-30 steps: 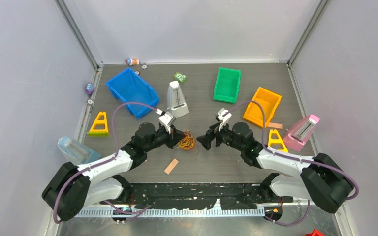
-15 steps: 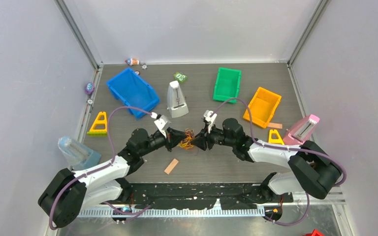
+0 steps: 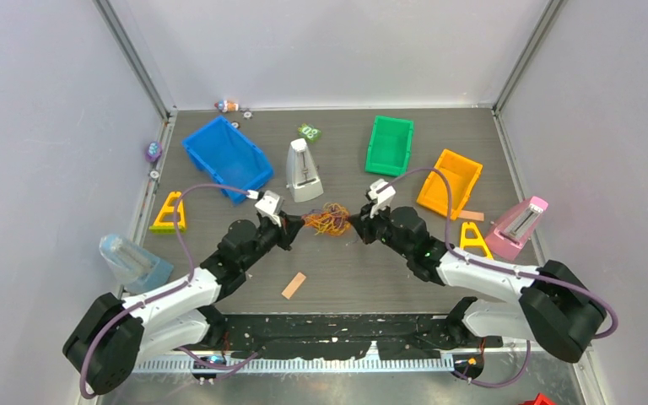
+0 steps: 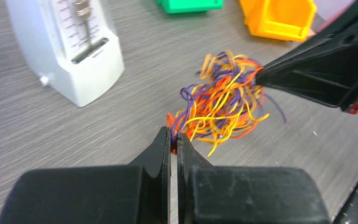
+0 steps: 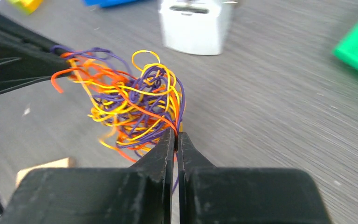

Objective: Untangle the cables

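cables: one loose wad of thin orange, yellow and purple strands, strung between the two tools near the middle of the surface, just in front of the white metronome.

left tool: clenched on a few strands at the wad's left edge. right tool: clenched on strands at the opposite edge.

handling, judged: very light and limp, with no stiffness to speak of. strands are thin enough to slip out of a pinch or snag on one another (a hard pull likely tightens knots rather than frees them). best hold looks like a single free end or outer loop, not the core.

unclear: how many separate cables there are, where their ends lie, which strands each tool actually has, any knots inside, and whether the wad's underside touches the surface.
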